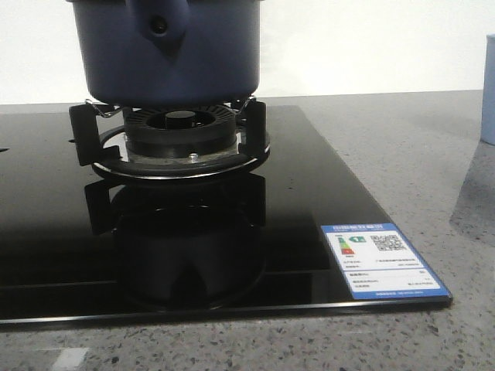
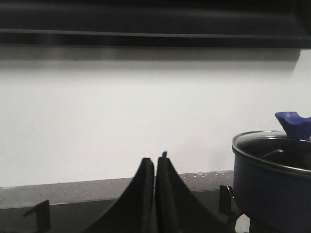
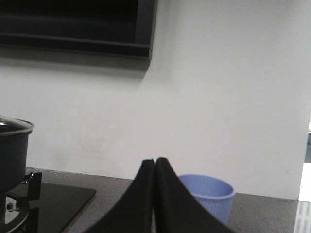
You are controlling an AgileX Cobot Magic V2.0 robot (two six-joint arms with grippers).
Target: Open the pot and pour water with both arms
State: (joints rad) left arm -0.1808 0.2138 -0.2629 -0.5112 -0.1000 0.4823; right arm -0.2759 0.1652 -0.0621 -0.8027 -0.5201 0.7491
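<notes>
The dark navy pot stands on the black burner grate of the hob, its handle mount with a small round hole facing the front view. In the left wrist view the pot carries a glass lid with a blue knob. My left gripper is shut and empty, well to the side of the pot. My right gripper is also shut and empty; the pot sits far off at that view's edge. Neither gripper shows in the front view.
A pale blue ribbed cup stands on the grey speckled counter right of the hob, its edge showing in the front view. The black glass hob carries a blue energy label. A white wall and a dark hood lie behind.
</notes>
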